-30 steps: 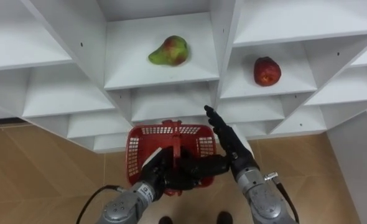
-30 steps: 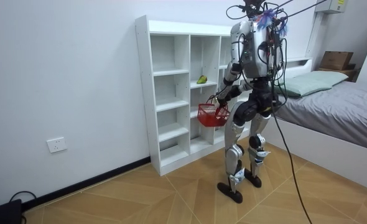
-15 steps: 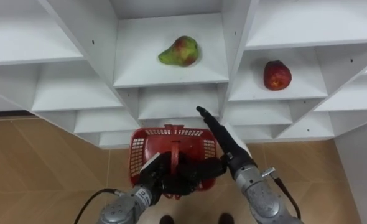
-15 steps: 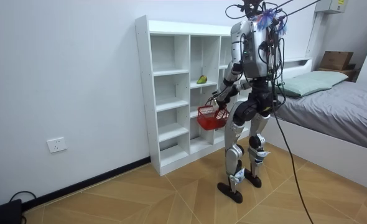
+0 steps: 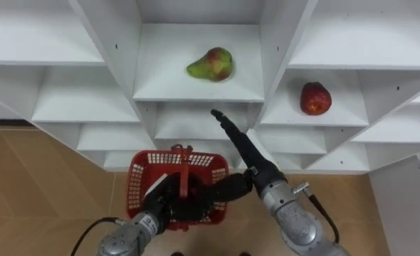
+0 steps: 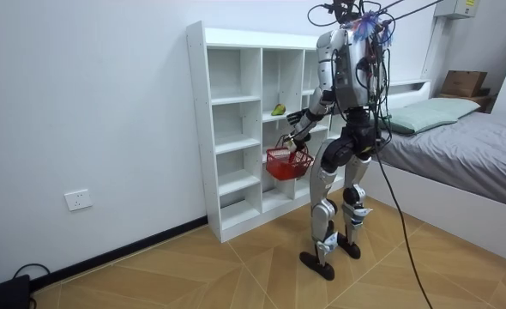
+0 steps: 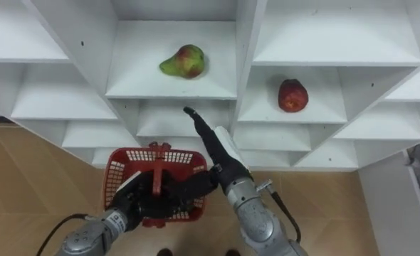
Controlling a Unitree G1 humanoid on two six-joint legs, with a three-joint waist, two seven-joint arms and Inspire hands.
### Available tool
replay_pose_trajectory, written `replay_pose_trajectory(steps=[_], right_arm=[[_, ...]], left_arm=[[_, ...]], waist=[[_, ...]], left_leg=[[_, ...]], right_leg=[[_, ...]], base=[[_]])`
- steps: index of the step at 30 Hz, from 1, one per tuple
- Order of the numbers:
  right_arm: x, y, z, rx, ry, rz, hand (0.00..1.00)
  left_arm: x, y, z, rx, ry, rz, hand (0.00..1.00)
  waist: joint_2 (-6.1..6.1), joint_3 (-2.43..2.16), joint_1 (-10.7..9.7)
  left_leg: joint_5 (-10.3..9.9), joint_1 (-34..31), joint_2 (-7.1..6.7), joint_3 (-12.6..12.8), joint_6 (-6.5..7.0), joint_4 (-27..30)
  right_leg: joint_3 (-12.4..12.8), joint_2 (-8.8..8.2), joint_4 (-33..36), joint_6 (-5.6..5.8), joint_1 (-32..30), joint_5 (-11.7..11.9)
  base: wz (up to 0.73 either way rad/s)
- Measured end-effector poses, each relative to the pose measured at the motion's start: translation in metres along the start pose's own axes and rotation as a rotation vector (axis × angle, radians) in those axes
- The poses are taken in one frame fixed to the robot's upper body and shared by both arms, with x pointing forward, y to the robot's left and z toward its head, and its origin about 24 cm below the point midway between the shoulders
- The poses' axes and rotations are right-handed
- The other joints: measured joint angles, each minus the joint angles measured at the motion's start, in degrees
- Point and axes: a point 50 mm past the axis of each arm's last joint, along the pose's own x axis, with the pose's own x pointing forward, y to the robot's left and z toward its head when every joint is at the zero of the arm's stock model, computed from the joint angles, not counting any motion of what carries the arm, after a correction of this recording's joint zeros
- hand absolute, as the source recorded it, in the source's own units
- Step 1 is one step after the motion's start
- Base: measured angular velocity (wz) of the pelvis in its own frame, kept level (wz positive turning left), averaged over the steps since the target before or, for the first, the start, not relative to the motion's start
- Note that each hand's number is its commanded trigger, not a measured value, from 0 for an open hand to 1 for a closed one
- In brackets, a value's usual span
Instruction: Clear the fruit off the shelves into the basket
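Wall [image 6: 90, 103]: plain white, unmarked, evenly lit. One white socket [image 6: 79, 200] low on it, above a black baseboard [image 6: 124, 249].

Floor [image 6: 193, 275]: tan wood laid in herringbone.

Closet [image 6: 198, 137]: white, open-fronted, set against the wall, with four columns of compartments divided by shelves.

Bed [image 6: 476, 163]: at the room view's right, grey cover, with a pale green pillow [image 6: 429, 112] at its head. A brown box [image 6: 464, 82] sits on the ledge behind the pillow.
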Motion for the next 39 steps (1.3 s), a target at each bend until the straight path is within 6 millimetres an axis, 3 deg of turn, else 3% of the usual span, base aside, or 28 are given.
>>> replay_pose_trajectory(steps=[15,18,21,25,28,39], right_arm=[[0.000,-0.012,0.017,-0.040,-0.081,-0.008,0.00],[0.001,-0.022,0.030,-0.055,-0.142,-0.048,0.00],[0.001,-0.030,0.041,-0.060,-0.192,-0.098,0.00],[0.000,-0.032,0.042,-0.065,-0.201,-0.114,0.00],[0.000,-0.034,0.041,-0.070,-0.201,-0.124,0.00],[-0.001,-0.042,0.049,-0.084,-0.252,-0.173,0.00]], left_arm=[[-0.005,0.000,-0.009,-0.007,0.024,0.000,1.00],[-0.007,0.002,-0.011,-0.007,0.033,0.006,1.00],[-0.010,0.003,-0.015,-0.008,0.045,0.010,1.00],[-0.012,0.002,-0.020,-0.014,0.058,0.012,1.00],[-0.013,0.003,-0.022,-0.017,0.067,0.014,1.00],[-0.016,0.008,-0.030,-0.015,0.106,0.032,1.00]], waist=[[-0.25,-0.16,0.42],[-0.28,-0.18,0.36],[-0.47,-0.32,0.35],[-1.12,-0.74,0.45],[-1.29,-0.80,0.77],[-2.73,-0.19,1.17]], left_leg=[[-0.02,3.86,-0.04,-0.04,-0.08,-1.09],[-0.03,4.20,-0.06,-0.04,-0.09,-1.15],[-0.03,5.12,-0.08,-0.04,-0.10,-1.31],[-0.06,6.08,-0.11,-0.09,-0.14,-1.54],[-0.06,6.59,-0.12,-0.09,-0.14,-1.63],[-0.14,5.95,-0.12,-0.79,-0.25,-1.29]], right_leg=[[-0.03,0.16,-0.80,0.12,3.66,-0.07],[0.02,0.18,-0.79,0.14,3.97,-0.09],[0.12,0.22,-1.03,0.14,4.97,-0.09],[0.33,0.32,-1.29,0.20,5.89,-0.12],[0.27,0.32,-1.30,0.22,6.45,-0.13],[-0.40,0.34,-1.62,0.25,6.45,-0.17]], base=[[0.01],[-0.01],[0.00],[0.00],[0.00],[0.03]])
